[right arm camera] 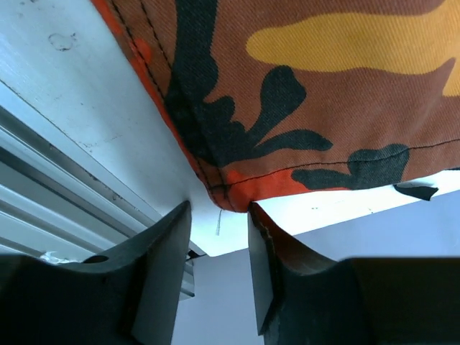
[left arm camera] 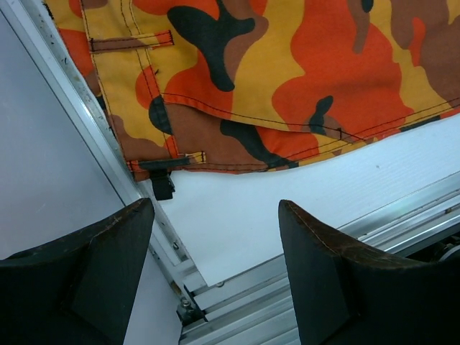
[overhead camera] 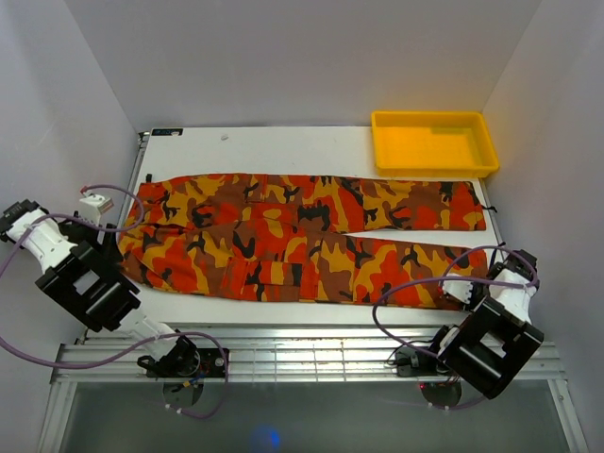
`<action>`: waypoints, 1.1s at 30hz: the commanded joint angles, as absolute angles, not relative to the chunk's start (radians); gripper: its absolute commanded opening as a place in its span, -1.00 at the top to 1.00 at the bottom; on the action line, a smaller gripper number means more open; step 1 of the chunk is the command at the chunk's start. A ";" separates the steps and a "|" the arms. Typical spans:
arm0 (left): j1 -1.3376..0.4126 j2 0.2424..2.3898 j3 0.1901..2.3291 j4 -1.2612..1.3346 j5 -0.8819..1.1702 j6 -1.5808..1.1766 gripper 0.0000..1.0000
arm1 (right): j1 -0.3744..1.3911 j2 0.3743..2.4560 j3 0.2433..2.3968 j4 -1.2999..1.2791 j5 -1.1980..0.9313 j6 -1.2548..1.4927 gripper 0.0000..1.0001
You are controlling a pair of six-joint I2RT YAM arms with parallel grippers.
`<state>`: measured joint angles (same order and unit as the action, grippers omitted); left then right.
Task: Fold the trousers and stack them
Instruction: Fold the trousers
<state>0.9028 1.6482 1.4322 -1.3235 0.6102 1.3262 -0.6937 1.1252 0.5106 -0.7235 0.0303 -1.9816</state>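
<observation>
The trousers (overhead camera: 302, 236), in orange, red, yellow, brown and black camouflage, lie flat across the table, waist at the left and both legs stretching right. My left gripper (overhead camera: 102, 219) hovers off the waist end. In the left wrist view it (left arm camera: 215, 205) is wide open and empty, with the waistband corner (left arm camera: 180, 154) and a belt loop just beyond the fingertips. My right gripper (overhead camera: 469, 288) is at the near leg's hem. In the right wrist view it (right arm camera: 218, 208) is open by a narrow gap, and the hem corner (right arm camera: 233, 190) sits right at the fingertips, not clamped.
A plain yellow tray (overhead camera: 432, 117) stands at the table's back right corner. Aluminium rails (overhead camera: 302, 349) run along the near edge and a rail (left arm camera: 86, 122) runs along the left edge. White walls close in on the left, the right and the back.
</observation>
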 commanded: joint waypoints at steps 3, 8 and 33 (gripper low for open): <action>0.902 1.674 1.494 -1.325 0.604 1.370 -0.61 | -0.698 1.126 0.404 -0.626 0.028 -2.177 0.66; 0.910 1.608 1.369 -1.256 0.534 1.602 -0.58 | -0.698 1.195 0.520 -0.687 0.011 -2.092 0.84; 0.825 1.681 0.983 -0.808 0.416 2.246 0.03 | -0.698 1.289 0.856 -0.930 -0.078 -1.993 0.85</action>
<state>0.8318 1.6680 0.9985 -0.8909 0.3813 1.9694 -0.6937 1.2854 0.8051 -0.8898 -0.0807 -1.9926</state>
